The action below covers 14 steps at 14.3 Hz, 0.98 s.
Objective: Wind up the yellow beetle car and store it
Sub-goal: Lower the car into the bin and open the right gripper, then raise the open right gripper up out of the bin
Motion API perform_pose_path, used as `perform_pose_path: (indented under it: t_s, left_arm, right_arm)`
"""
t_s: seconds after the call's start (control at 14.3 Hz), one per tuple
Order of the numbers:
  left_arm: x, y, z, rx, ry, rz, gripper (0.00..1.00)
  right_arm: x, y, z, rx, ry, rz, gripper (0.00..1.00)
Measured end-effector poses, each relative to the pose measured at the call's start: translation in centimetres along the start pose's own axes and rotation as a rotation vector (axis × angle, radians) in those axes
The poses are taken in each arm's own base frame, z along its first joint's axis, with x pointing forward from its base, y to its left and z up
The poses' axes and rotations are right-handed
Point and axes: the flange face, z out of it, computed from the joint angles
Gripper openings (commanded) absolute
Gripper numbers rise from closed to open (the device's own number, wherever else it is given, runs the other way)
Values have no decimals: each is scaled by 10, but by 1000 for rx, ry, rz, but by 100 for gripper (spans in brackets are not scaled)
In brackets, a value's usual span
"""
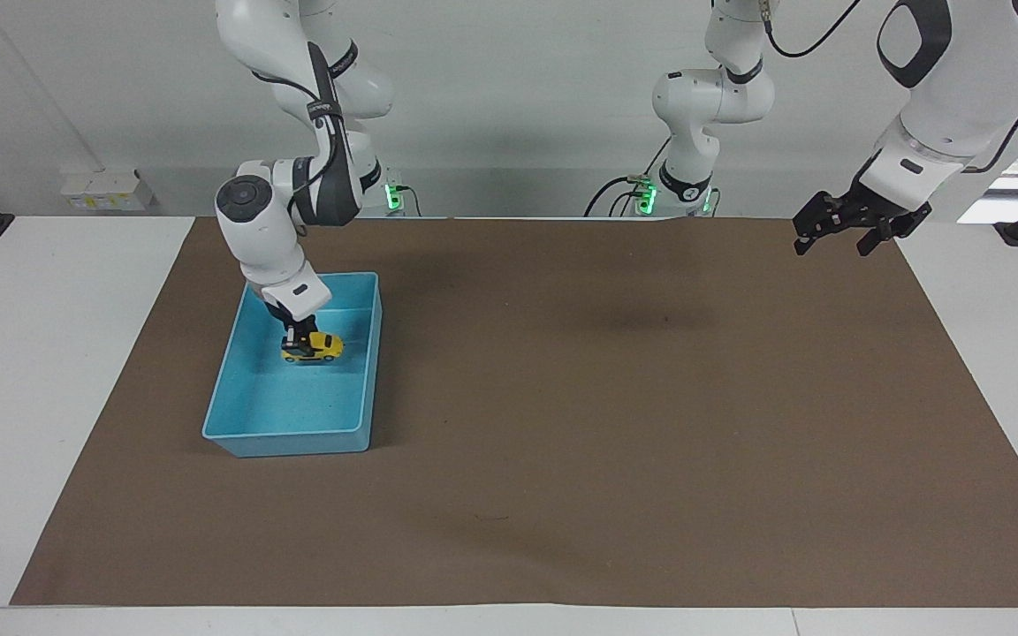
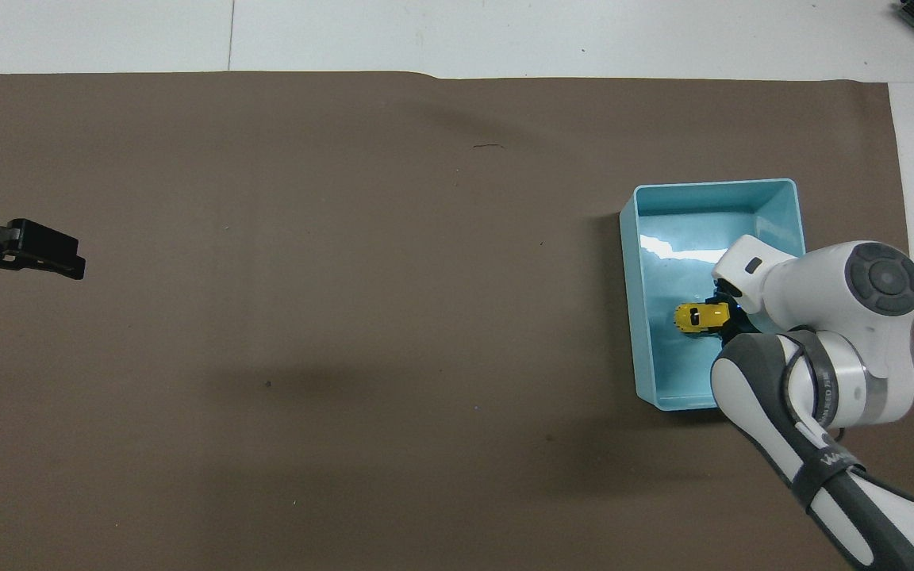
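Right gripper (image 1: 299, 334) is down inside the light blue bin (image 1: 368, 371), clenched on one end of the yellow beetle car (image 1: 317, 346). The car sits low in the bin, in the half nearer the robots; whether its wheels already bear on the bin floor cannot be confirmed from either view. The bin stands on the brown mat (image 1: 615, 424) toward the right arm's end of the table (image 1: 23, 371).

Assessed step: depositing the car for storage. Recommended practice: bring the car down until it rests flat on the bin floor, then part the fingers fully before lifting straight up, so that the toy is neither dragged nor tipped. If its spring is wound, it may roll on release; a drop from any height is to be avoided, and the fingers should keep off the bin walls on the way out.

Left gripper (image 1: 854, 231) waits in the air above the mat's side at the left arm's end, jaws released and holding nothing.

Obscured items: in the overhead view the right arm's wrist covers the grasp and the bin's adjoining wall, and the left gripper (image 2: 24, 250) is cut off at the frame edge. No winding mechanism on the car can be made out.
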Motion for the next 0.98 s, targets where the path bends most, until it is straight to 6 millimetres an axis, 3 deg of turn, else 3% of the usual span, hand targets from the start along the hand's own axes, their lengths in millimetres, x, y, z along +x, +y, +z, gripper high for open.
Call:
perform_pose_path:
  t_s: [0.07,0.14,0.28,0.35,0.7,0.98]
  left_arm:
    - [0,0,0,0,0,0,100]
    - [0,0,0,0,0,0,100]
    - [0,0,0,0,0,0,100]
    - [0,0,0,0,0,0,100]
    - [0,0,0,0,0,0,100]
    - [0,0,0,0,0,0,100]
  right_arm:
    - [-1,1,2,-5,1,2,8]
    - [-1,2,5,-7,2,1,23]
    - [2,3,9,-12,4,-3,77]
    - [3,3,10,-10,4,-6,100]
    - [4,7,4,-15,6,11,100]
    - [16,21,-29,3,2,89,100]
